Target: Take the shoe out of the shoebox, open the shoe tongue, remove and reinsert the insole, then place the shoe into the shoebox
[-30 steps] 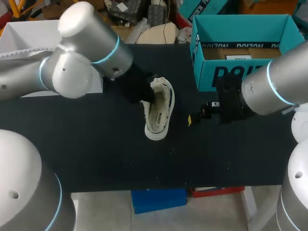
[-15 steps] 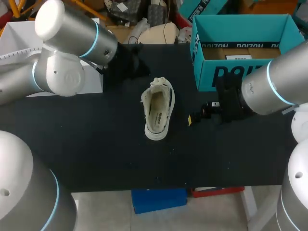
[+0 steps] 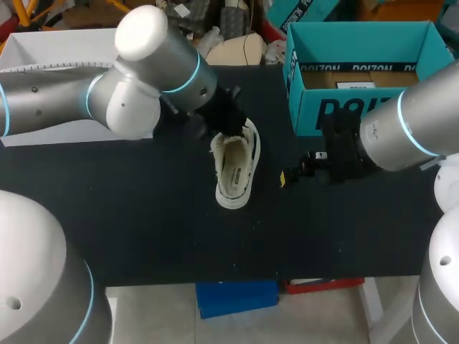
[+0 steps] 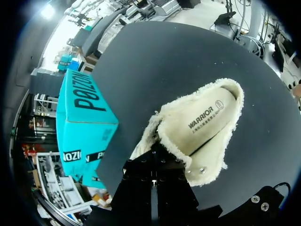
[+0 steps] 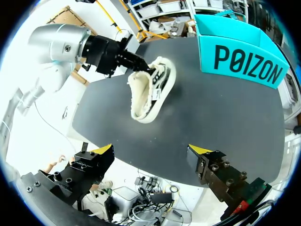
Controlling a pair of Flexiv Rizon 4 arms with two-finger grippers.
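Note:
A cream shoe (image 3: 237,168) with fleecy lining stands on its sole in the middle of the black table (image 3: 143,222), its opening facing up. My left gripper (image 3: 231,127) is shut, its tips pressed against the fleecy tongue end of the shoe (image 4: 207,125), with nothing held between them. In the right wrist view the left gripper (image 5: 146,69) touches the far end of the shoe (image 5: 148,92). My right gripper (image 3: 290,174) hovers open to the right of the shoe, with nothing between its fingers (image 5: 200,150). The teal shoebox (image 3: 358,79) stands open at the back right.
A white board (image 3: 43,54) lies at the table's back left, beside my left arm. The shoebox (image 5: 240,56) stands close behind my right arm. Bare black tabletop stretches in front of the shoe to the front edge (image 3: 237,276).
My left gripper drew back from the shoe toward the back left, then came back to its tongue end, shut all the while. The shoe and my right arm have stayed in place.

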